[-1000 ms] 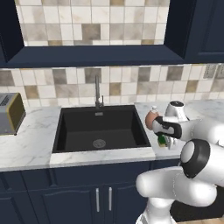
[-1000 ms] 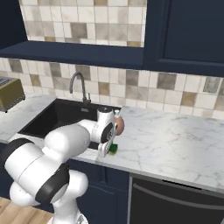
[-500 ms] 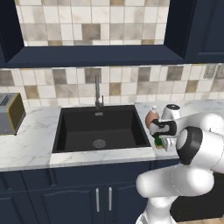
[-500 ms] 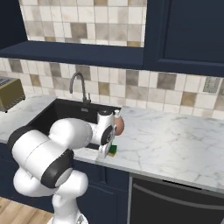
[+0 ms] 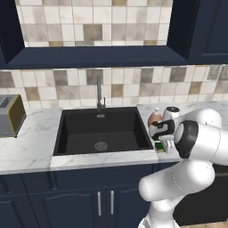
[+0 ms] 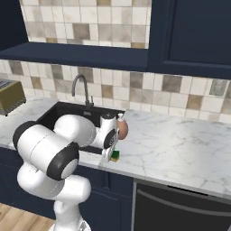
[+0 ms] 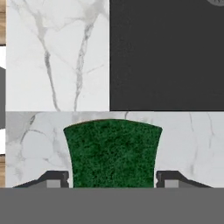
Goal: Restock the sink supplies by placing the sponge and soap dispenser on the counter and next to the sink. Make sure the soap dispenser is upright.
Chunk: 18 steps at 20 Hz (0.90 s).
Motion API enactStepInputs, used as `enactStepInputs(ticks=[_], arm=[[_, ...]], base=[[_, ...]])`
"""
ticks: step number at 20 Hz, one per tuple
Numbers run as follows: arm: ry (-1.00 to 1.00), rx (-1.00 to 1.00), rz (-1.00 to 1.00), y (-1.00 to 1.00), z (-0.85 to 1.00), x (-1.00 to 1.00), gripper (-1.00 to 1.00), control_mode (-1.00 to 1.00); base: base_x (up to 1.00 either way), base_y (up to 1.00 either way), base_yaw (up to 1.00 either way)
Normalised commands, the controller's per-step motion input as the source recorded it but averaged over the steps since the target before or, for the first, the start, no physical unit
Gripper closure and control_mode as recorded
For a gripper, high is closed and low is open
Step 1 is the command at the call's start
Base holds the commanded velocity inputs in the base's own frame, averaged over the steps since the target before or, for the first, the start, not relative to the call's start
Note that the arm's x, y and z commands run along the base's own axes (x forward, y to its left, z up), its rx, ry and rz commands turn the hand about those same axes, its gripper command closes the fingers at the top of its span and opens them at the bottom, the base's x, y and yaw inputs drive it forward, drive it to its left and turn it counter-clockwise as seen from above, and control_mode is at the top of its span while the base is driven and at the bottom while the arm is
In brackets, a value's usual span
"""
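Sink (image 5: 101,129) at left, sponge (image 7: 113,153) flat on the tabletop (image 6: 180,149) at its front edge, just right of the basin. Gripper (image 7: 112,179) jaws look released, straddling the sponge, tips just clear of its sides. Soap dispenser (image 5: 154,118) upright just behind. Risk: lifting crooked drags the sponge off the front edge or bumps the dispenser over.

no readable text, labels or signs anywhere

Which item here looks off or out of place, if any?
Nothing stands out. The soap dispenser stands upright on the counter right of the sink. The sponge lies flat, green side up, near the counter's front edge, between the gripper fingers. No spills or damage visible.
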Motion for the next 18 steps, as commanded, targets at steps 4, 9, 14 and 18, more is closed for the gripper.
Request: enactStepInputs(ticks=[4, 9, 14, 18], arm=[[-0.04, 0.00, 0.01, 0.01, 0.06, -0.17, -1.00, -1.00], [-0.15, -0.01, 0.00, 0.11, 0.46, -0.47, -1.00, -1.00], [-0.23, -0.03, 0.01, 0.08, 0.78, -0.49, -1.00, -1.00], [-0.24, -0.03, 0.01, 0.12, 0.76, -0.55, -1.00, -1.00]], base=[[0.00, 0.00, 0.00], [0.00, 0.00, 0.00], [0.00, 0.00, 0.00], [0.00, 0.00, 0.00]])
